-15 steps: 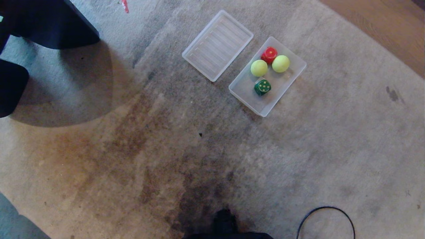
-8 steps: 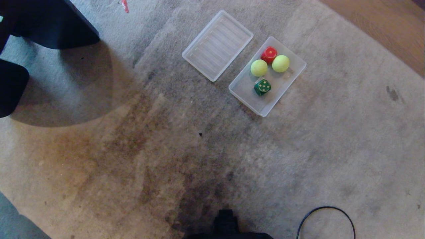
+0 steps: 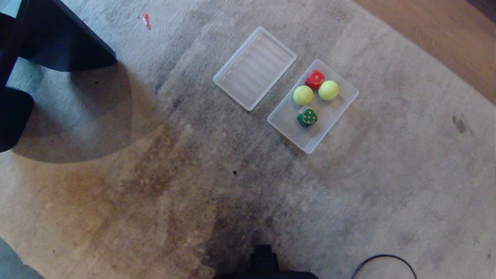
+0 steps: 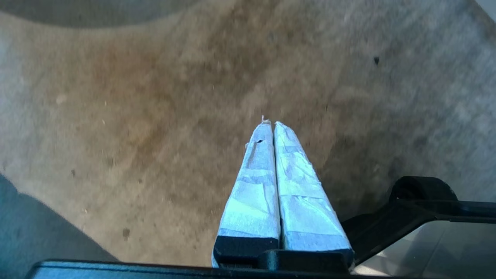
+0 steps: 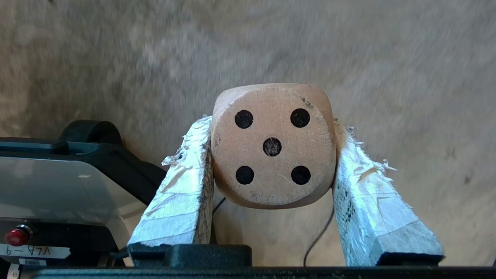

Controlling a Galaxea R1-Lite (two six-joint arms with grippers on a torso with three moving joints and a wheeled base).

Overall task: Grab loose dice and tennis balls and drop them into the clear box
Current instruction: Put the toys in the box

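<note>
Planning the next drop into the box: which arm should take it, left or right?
Right. The right gripper already clamps the beige die, so it only needs carrying to the clear box. The left gripper is shut and empty.

Stained beige carpet (image 3: 155, 201); wood floor (image 3: 438, 35) beyond; possibly dark furniture (image 3: 58, 42).

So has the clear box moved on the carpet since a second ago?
No. The clear box keeps its place beside the lid and the carpet stains; the whole view shifted, so the camera moved.
</note>
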